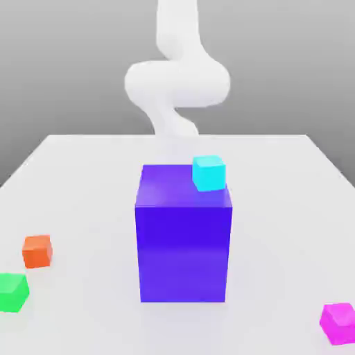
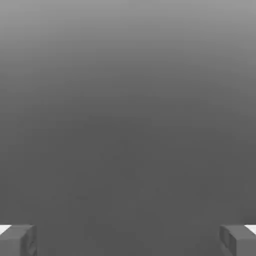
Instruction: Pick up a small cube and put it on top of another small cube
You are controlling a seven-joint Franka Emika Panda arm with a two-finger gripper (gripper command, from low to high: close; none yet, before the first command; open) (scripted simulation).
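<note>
**On the white table: magenta cube sitting alone, fingers spread wide**

Near the corner of the table (image 1: 83,173) at the exterior view's right, closest to the camera, the small magenta cube (image 1: 338,323) is resting flat on the surface, well apart from everything else. You are looking at a tall blue-purple block (image 1: 183,239) standing upright in the middle, with a cyan cube (image 1: 209,172) sitting on its top face, at the back corner toward the exterior view's right. Over at the exterior view's left, an orange cube (image 1: 37,251) and a green cube (image 1: 12,292) are lying near each other on the table, the green one closer to the camera. Behind the block, the white arm (image 1: 177,83) is curving upward.

From the hand view, you are seeing the gripper (image 2: 128,240) with its two grey fingertips (image 2: 17,240) standing far apart, holding nothing between them, and facing plain grey background.
</note>
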